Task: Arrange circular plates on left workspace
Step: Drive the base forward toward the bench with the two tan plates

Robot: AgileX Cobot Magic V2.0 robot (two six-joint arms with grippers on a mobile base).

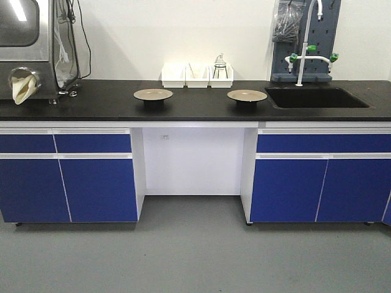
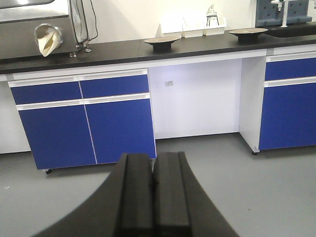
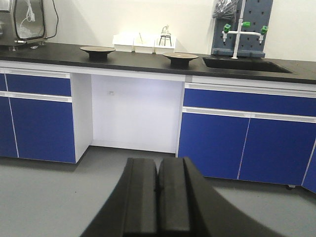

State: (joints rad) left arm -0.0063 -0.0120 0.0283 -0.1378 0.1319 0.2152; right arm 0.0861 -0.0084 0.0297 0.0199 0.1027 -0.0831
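Two round tan plates rest on black bases on the black countertop (image 1: 91, 101). The left plate (image 1: 153, 94) (image 2: 161, 40) (image 3: 97, 49) stands near the counter's middle. The right plate (image 1: 247, 96) (image 2: 248, 31) (image 3: 180, 57) sits just left of the sink. My left gripper (image 2: 153, 163) is shut with nothing in it, held level above counter height and well short of the counter. Likewise my right gripper (image 3: 157, 165) is held shut and empty above counter height, far from both plates. Neither arm shows in the front view.
Three white bins (image 1: 197, 75) line the back wall behind the plates, one holding a glass flask (image 1: 220, 66). A recessed sink (image 1: 317, 97) with a white tap (image 1: 303, 43) lies at the right. A steel glove box (image 1: 36, 49) stands at the far left. Blue cabinets (image 1: 67, 177) flank a knee gap.
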